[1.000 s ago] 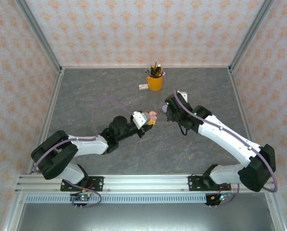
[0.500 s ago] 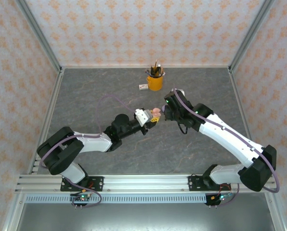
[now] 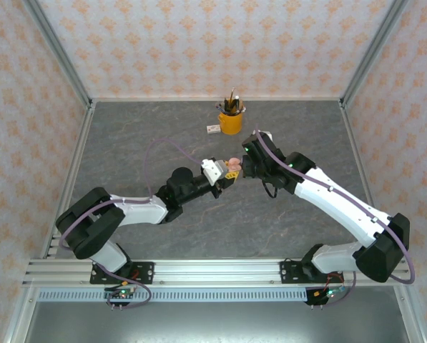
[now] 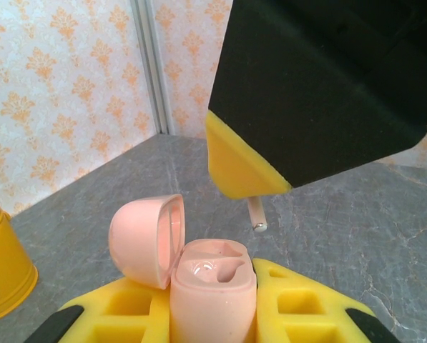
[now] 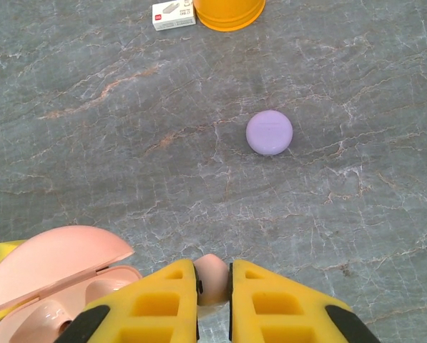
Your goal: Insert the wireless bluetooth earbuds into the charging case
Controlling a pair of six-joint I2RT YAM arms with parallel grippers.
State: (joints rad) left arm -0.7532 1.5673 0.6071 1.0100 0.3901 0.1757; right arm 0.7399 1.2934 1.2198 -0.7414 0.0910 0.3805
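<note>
While the left tool [image 3: 226, 179] is clamping the open pink charging case [image 4: 213, 296] above the surface's [image 3: 127, 143] middle, the right tool [image 5: 213, 286] is pinching a pale pink earbud [image 4: 257, 214] close above it, not yet inside.

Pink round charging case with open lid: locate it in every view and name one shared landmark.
Top external: pink round charging case at picture centre.
Left wrist: case lower centre, lid tipped left.
Right wrist: case in bottom-left corner.
Landmark: yellow pencil cup.
</note>
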